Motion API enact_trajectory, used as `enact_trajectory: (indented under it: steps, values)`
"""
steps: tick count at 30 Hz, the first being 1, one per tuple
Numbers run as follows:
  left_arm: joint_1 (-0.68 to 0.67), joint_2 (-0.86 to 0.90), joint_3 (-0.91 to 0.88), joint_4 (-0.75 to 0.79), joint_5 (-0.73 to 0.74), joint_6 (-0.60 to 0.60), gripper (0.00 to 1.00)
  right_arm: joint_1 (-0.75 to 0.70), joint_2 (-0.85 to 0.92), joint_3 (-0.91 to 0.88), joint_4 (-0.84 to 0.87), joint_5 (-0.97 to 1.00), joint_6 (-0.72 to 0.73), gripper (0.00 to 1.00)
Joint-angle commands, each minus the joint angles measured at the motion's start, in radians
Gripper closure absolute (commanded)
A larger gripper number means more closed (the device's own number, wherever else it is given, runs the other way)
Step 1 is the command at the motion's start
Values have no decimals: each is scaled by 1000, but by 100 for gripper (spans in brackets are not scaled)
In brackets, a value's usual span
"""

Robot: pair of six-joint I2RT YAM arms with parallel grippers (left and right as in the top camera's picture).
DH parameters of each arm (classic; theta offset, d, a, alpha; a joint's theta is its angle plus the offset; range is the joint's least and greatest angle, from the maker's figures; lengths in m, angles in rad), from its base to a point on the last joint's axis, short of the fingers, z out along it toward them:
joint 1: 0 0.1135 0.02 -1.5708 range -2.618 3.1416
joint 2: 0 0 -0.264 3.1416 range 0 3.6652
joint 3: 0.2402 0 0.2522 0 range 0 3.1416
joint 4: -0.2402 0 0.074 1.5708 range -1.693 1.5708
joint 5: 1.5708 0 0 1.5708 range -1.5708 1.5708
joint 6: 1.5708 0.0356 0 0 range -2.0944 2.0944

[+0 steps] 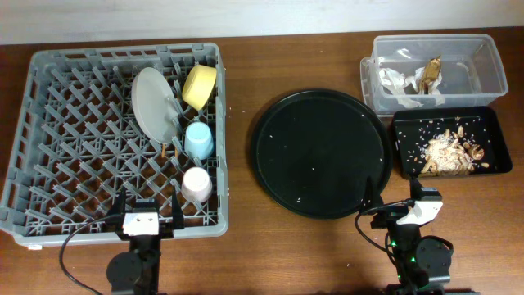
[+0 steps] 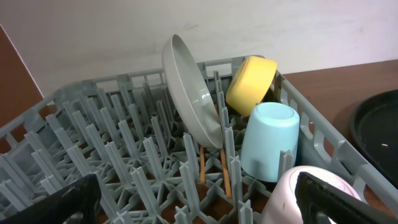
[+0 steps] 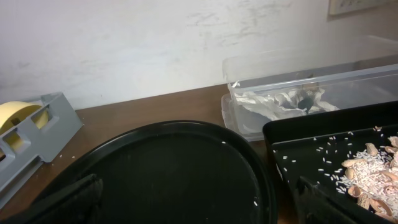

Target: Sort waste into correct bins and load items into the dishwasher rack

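The grey dishwasher rack (image 1: 74,139) holds the pale grey plate-bowl (image 1: 153,102) on edge, the yellow bowl (image 1: 199,85), the light-blue cup (image 1: 198,139), the pink cup (image 1: 196,183) and the wooden chopsticks (image 2: 213,167). White tissue (image 1: 395,82) and the brown-gold wrapper (image 1: 429,74) lie in the clear tub (image 1: 483,57). Beige food scraps (image 1: 450,150) lie in the black tray (image 1: 491,123). My left gripper (image 1: 146,220) is open and empty at the rack's near edge. My right gripper (image 1: 403,206) is open and empty near the round tray's near right rim.
A large round black tray (image 1: 319,152) with a few rice grains sits mid-table between the rack and the bins. Bare wooden table lies between the two arms.
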Motion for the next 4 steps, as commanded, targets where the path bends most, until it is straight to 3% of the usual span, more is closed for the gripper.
enact_trajectory:
  steps: [1, 4]
  values:
    - [3, -4, -6, -2, 0, 13, 1, 6, -8, -7, -5, 2, -6, 1]
    - [3, -4, -6, -1, 0, 13, 1, 6, -8, -7, -5, 2, -6, 2]
